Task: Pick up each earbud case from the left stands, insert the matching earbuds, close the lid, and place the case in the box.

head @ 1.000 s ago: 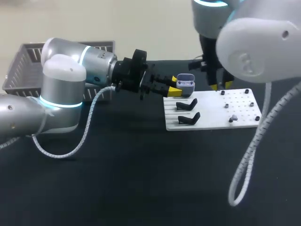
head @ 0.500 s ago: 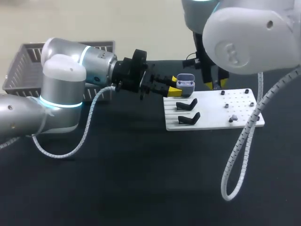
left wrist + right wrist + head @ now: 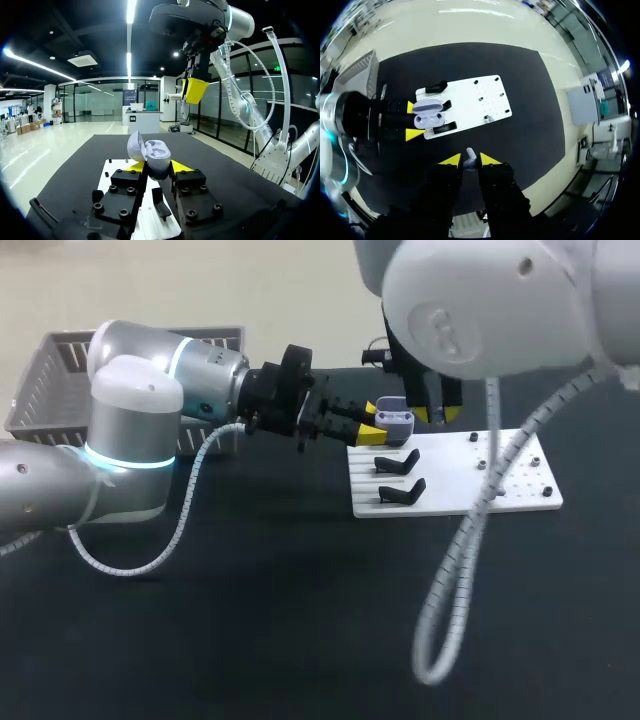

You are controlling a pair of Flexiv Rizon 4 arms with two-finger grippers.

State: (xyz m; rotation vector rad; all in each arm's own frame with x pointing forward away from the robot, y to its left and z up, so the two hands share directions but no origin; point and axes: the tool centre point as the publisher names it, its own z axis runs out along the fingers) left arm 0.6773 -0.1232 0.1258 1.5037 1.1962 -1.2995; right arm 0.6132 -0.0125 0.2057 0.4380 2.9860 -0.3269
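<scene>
Pinches an earbud case in the left gripper, one yellow tip pressed to each side of the base, jaws parted only by the width of the case. Holds it in the air, clear of the black table, over the left edge of the white board and above the black stands on that part of the board. Looks like a small rounded pebble in pale lavender-grey, smooth and slightly glossy, with the lid swung fully open and standing up from the hinge. Shows a lighter inner tray with two moulded hollows, seen from above in the right wrist view; cannot tell whether either hollow holds anything. Turns its open side upward toward the right gripper, which hangs above it and apart from it, fingers pointing down. Nips a small pale piece, seemingly an earbud, between those nearly closed right tips. Shows one more small greyish piece lying among the dark pegs on the right part of the board, too small to name. Has the grey mesh box at the far left of the table, behind the left arm and well apart from the case.
</scene>
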